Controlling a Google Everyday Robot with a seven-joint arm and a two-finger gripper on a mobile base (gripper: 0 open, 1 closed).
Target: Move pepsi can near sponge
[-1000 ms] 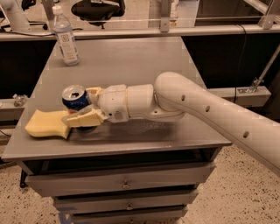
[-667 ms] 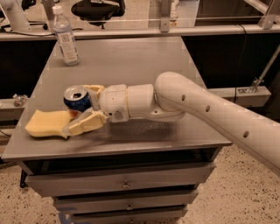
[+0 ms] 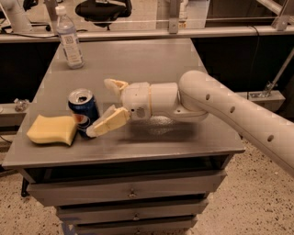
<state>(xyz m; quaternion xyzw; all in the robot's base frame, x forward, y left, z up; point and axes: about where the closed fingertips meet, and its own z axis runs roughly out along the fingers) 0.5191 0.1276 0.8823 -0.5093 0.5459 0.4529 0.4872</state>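
Can [image 3: 83, 109] stood upright on the bench [image 3: 138, 59], front-left, touching or just beside the sponge [image 3: 51, 130] (that's the goal spot, so the task looked basically done). Pincer [image 3: 100, 108] sat just right of the can, spread wide, holding nothing. Lower fingertip was by the can's base, contact unclear. Wide spread made sense: clearance to back off without tipping the can. Bottle [image 3: 69, 36] was well apart, rear-left.

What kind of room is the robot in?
Probably a lab or office workroom: a grey metal table with drawers, an office chair behind it, and a speckled floor. The gripper hangs open beside the pepsi can on that table.
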